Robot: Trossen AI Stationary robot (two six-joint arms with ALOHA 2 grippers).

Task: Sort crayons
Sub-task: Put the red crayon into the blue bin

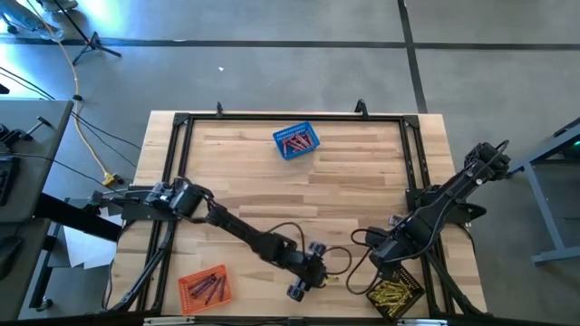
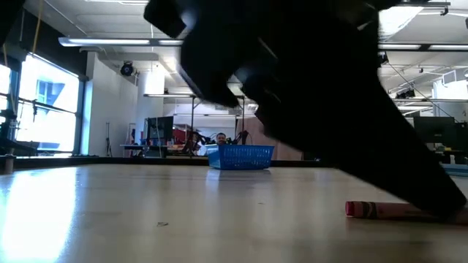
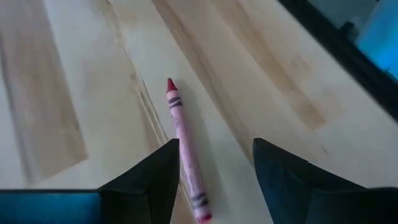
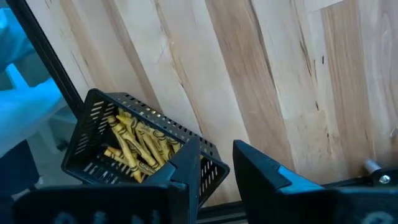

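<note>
A: Wooden table [image 1: 362,172] w/ a black frame around it is sitting on grey floor; low view is showing a workshop behind w/ a person far back.

B: Left gripper [image 3: 214,177]?

A: It's hanging over the table's near edge, about mid-way along, fingers [image 3: 152,180] about half open, gripping nothing. A red crayon [image 3: 185,149] is lying flat on the wood just beside one finger, tip pointing away from the wrist. Low view is showing that crayon [image 2: 387,210] too, resting on the table under the dark arm.

B: Right one?

A: Right gripper [image 4: 214,168] is hovering near the near right corner, by the black mesh basket [image 4: 99,121] holding yellow crayons [image 4: 140,146]. Fingers are parted a bit, nothing betw. them.

B: Other baskets?

A: Blue basket [image 1: 296,141] w/ red crayons [image 1: 295,142] is sitting near the far edge, roughly centre. Orange basket [image 1: 205,287] w/ orange-red crayons [image 1: 205,288] is sitting at the near left corner.
</note>
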